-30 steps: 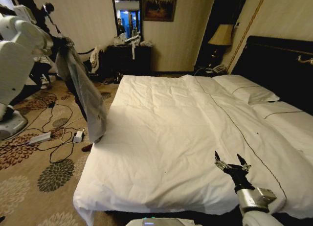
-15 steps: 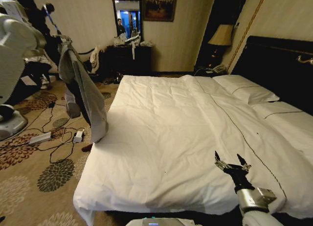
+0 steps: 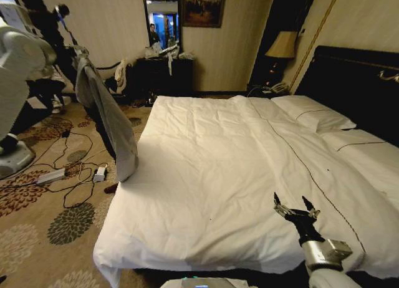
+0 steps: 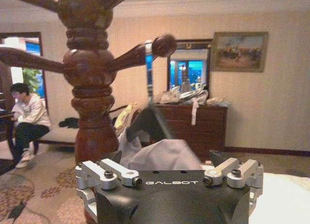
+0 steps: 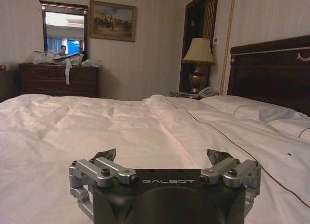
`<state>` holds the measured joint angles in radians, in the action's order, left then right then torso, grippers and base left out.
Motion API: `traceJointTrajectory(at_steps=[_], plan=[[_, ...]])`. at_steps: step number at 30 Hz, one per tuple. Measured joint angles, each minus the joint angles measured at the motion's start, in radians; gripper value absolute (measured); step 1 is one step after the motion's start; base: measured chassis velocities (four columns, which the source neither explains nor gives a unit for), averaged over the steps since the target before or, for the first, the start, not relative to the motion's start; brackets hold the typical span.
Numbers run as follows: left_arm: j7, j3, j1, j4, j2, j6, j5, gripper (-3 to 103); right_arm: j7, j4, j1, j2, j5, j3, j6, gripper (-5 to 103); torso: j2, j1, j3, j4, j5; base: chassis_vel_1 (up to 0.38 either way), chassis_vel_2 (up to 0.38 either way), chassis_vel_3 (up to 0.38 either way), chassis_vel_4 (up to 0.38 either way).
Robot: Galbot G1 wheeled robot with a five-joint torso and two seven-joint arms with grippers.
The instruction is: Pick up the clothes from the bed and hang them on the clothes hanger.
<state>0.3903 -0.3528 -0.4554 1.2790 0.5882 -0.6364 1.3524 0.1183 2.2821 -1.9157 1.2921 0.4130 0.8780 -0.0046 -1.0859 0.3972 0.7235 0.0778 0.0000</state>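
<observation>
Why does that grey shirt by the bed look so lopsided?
The grey shirt is bunched on a black hanger beside the wooden pole, trailing down in one long strip to the bed edge instead of spreading across both shoulders. The right gripper rests open over the duvet.

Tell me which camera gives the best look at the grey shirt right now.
The head view. It shows the whole shirt hanging full length beside the bed, its top up by the wooden pole. The left wrist view catches a bunched pale part under the black hanger, just beyond the left gripper.
</observation>
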Motion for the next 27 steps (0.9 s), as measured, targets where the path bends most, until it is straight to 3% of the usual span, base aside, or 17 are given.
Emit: traceJointTrajectory(at_steps=[6,8,11,17,22,23,27], plan=[[-0.005,0.042,0.029,0.062,-0.007,0.038,0.018,100,0.0,0.0,0.0,0.0,0.0,0.0,0.0,100,0.0,0.0,0.0,0.0001,0.0,0.0,0.0,0.0,0.0],[-0.009,0.068,0.056,0.113,-0.02,0.078,0.027,100,0.0,0.0,0.0,0.0,0.0,0.0,0.0,100,0.0,0.0,0.0,0.0003,0.0003,0.0,0.0,0.0,0.0],[-0.027,0.124,0.145,0.226,-0.067,0.182,-0.004,100,0.0,0.0,0.0,0.0,0.0,0.0,0.0,100,0.0,0.0,0.0,0.0005,0.0004,0.0,0.0,0.0,0.0],[-0.03,0.233,0.318,0.426,-0.16,0.256,-0.015,100,0.0,0.0,0.0,0.0,0.0,0.0,0.0,100,0.0,0.0,0.0,-0.0007,0.0,0.0,0.0,0.0,0.0],[-0.003,0.418,0.645,0.655,-0.195,0.299,-0.037,100,0.0,0.0,0.0,0.0,0.0,0.0,0.0,100,0.0,0.0,0.0,0.0006,0.0001,0.0,0.0,0.0,0.0],[-0.003,0.418,0.645,0.655,-0.195,0.299,-0.037,100,0.0,0.0,0.0,0.0,0.0,0.0,0.0,100,0.0,0.0,0.0,0.0006,0.0001,0.0,0.0,0.0,0.0],[-0.004,0.595,0.962,0.743,-0.155,0.362,-0.154,100,0.0,0.0,0.0,0.0,0.0,0.0,0.0,100,0.0,0.0,0.0,0.0,0.0,0.0,0.0,0.0,0.0]])
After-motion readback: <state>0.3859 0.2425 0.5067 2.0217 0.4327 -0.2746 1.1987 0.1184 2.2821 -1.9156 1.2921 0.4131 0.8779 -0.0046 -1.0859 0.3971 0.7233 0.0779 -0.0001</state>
